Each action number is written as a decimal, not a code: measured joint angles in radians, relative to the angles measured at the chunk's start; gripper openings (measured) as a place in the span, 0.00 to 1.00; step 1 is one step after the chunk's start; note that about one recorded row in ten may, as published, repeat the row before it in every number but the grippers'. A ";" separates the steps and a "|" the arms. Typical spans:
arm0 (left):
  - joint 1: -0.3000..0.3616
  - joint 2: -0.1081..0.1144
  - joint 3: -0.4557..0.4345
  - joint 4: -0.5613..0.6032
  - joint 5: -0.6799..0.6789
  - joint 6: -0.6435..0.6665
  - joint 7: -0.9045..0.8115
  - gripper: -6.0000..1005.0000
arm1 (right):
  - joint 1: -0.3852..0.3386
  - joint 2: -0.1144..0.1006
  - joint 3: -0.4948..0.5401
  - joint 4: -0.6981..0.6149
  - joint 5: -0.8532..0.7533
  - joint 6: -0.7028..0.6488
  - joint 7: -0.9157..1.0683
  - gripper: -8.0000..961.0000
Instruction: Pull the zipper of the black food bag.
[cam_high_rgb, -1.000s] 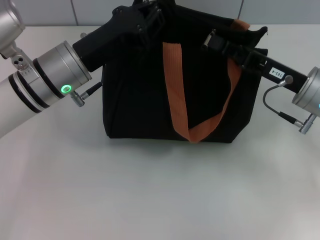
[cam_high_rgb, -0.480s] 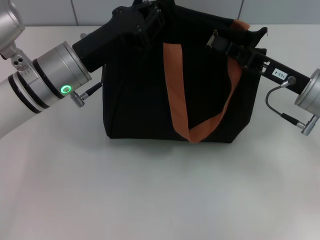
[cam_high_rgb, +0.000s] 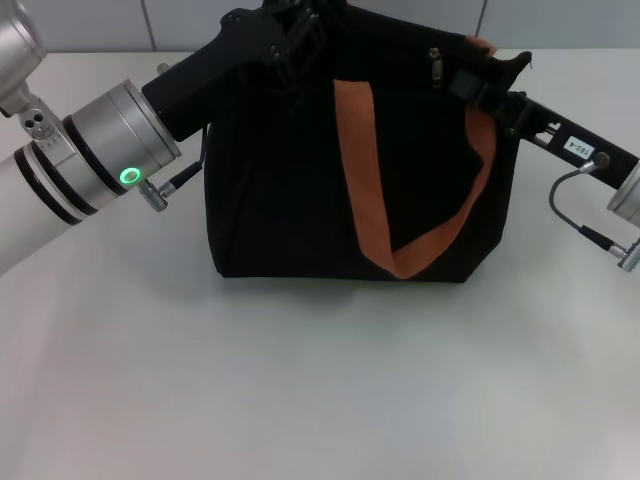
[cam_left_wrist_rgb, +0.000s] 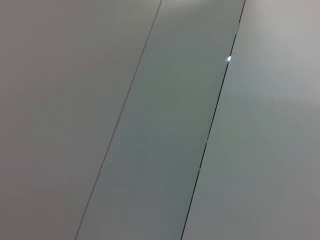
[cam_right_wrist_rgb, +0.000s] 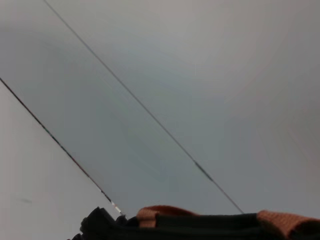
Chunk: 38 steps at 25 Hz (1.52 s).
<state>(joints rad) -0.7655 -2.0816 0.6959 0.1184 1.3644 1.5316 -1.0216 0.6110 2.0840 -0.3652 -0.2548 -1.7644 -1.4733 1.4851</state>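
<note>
Bag (cam_high_rgb: 290, 180): upright on white surface (cam_high_rgb: 300, 380), orange strap (cam_high_rgb: 365, 180) hanging in front. Zipper (cam_high_rgb: 436, 66): top edge, right. Left hand (cam_high_rgb: 290, 35): at top left corner, grip unclear. Right hand (cam_high_rgb: 470, 82): beside zipper, grip unclear.

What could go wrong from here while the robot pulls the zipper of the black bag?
1. The right gripper works at the top right edge of the black food bag, near the small silver zipper; the tab may slip out.
2. The bag is soft, and the left gripper holds only its top left corner, so the bag may tilt or slide on the table.
3. The orange strap hangs loose near the right gripper and could snag.
</note>
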 joint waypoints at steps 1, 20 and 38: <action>0.000 0.000 0.000 0.000 0.000 0.000 0.000 0.04 | -0.002 -0.001 0.001 -0.002 0.003 0.001 0.000 0.01; -0.039 0.000 -0.003 -0.090 -0.092 0.000 -0.014 0.05 | -0.119 -0.002 -0.005 -0.098 0.077 -0.278 -0.237 0.09; -0.080 0.000 -0.002 -0.121 -0.085 0.001 -0.005 0.05 | -0.040 0.000 -0.049 -0.113 0.072 -0.182 -0.176 0.55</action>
<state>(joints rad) -0.8453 -2.0816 0.6934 -0.0025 1.2795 1.5331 -1.0263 0.5708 2.0837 -0.4140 -0.3680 -1.6929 -1.6548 1.3088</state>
